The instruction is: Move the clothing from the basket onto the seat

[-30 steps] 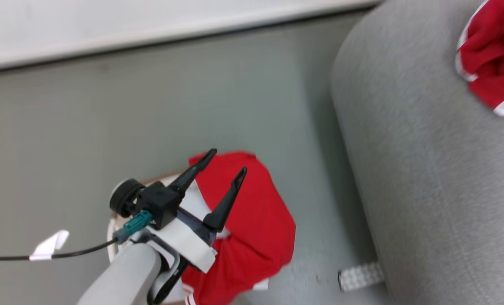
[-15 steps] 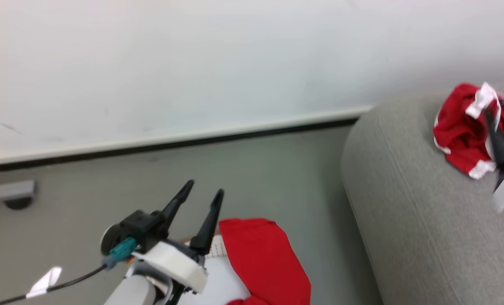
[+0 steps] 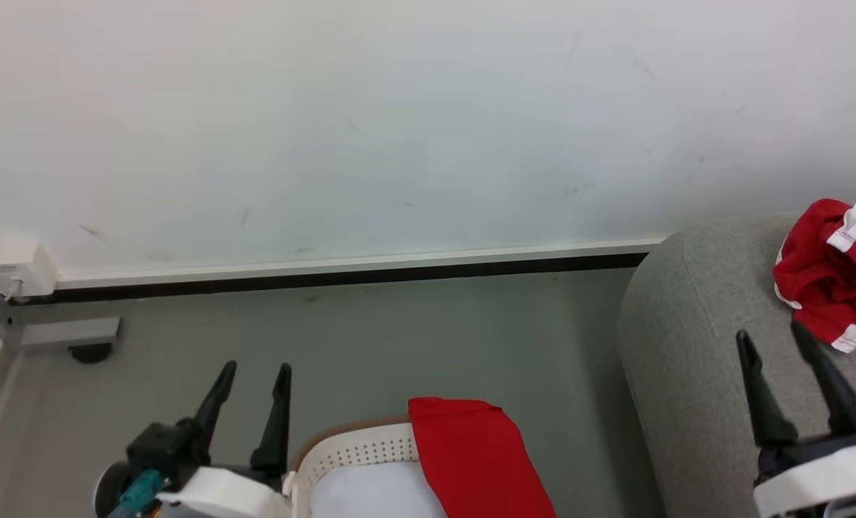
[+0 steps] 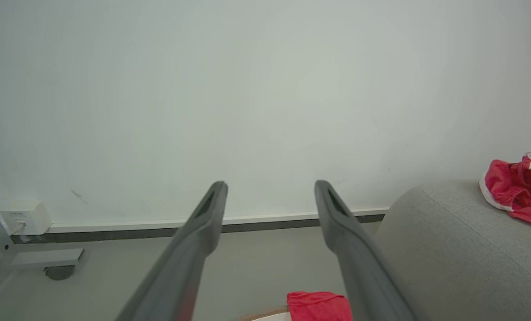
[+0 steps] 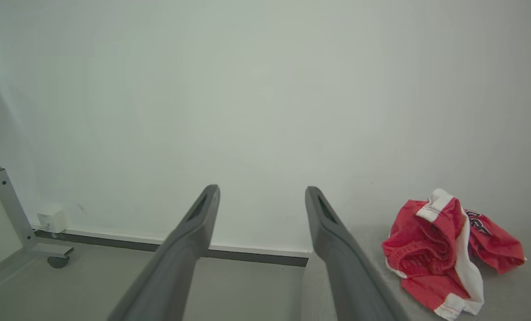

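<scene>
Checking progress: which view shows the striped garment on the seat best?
Right wrist view: the striped garment lies whole, dark print showing. Head view crops it at the right edge; left wrist view shows it smaller, also cropped.

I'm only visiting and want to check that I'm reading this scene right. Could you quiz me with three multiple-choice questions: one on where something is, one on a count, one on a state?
1. Where does the red-and-white garment lie?
A. On the grey seat
B. On the floor
C. Hanging on the wall

2. How many red garments are in view?
A. One
B. Two
C. Four

3. How do the left end effector and the right end effector stand?
A. Both open, holding nothing
B. Both shut on cloth
C. One open, one shut

Answers:
1. A, because it sits crumpled on top of the seat near the wall.
2. B, because besides that one there is a plain red garment draped over the rim of the basket.
3. A, because each pair of fingers is spread apart with nothing between them.
</scene>
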Robot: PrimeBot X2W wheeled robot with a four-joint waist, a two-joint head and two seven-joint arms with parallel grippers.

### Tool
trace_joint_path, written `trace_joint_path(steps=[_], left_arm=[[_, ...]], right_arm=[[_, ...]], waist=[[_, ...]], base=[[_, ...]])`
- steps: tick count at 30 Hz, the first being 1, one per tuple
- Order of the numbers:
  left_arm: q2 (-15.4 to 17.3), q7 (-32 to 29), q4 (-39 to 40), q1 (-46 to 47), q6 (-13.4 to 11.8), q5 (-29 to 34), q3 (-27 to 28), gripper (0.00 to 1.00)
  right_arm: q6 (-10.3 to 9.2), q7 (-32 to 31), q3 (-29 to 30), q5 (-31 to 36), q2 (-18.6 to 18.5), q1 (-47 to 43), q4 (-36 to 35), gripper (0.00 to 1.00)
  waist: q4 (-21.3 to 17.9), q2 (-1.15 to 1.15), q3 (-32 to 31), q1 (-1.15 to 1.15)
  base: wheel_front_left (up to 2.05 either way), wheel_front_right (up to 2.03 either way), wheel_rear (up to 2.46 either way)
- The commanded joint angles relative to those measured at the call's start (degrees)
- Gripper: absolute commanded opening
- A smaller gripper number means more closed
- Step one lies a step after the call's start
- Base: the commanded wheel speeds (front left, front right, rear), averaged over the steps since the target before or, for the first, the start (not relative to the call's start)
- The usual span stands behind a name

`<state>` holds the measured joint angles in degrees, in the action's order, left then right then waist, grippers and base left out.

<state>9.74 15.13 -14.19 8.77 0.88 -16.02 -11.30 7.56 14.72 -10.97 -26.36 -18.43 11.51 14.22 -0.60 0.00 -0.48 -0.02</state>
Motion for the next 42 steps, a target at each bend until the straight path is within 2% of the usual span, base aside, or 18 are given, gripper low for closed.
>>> trace_joint_path(steps=[1, 9, 16, 42], left_arm=[[-0.26, 0.02, 0.33, -1.39, -0.06, 0.57, 0.89, 1.00], [-3.51, 0.02, 1.83, -6.16, 2.15, 4.09, 5.85, 1.00], [-5.18, 0.02, 1.63, -6.56, 3.78, 6.26, 8.62, 1.00], [-6.72, 0.03, 1.06, -5.48, 5.91, 8.60, 11.70, 1.00]], right_arm=[[-0.15, 0.33, 0.70, 0.60, 1.00, -1.84, -0.38, 1.00], [-0.15, 0.47, 5.95, 4.03, 8.47, -9.09, -3.40, 1.00], [-0.14, 0.49, 5.98, 7.14, 11.07, -10.68, -3.86, 1.00], [-0.14, 0.50, 5.20, 8.07, 12.34, -8.91, -3.21, 1.00]], waist=[[0.12, 0.00, -0.05, 0.02], [0.77, 0.00, -0.57, 0.02], [0.73, 0.00, -0.43, 0.02], [-0.02, 0.00, 0.97, 0.02]], base=[[0.00, 0.00, 0.00], [0.00, 0.00, 0.00], [0.00, 0.00, 0.00], [0.00, 0.00, 0.00]])
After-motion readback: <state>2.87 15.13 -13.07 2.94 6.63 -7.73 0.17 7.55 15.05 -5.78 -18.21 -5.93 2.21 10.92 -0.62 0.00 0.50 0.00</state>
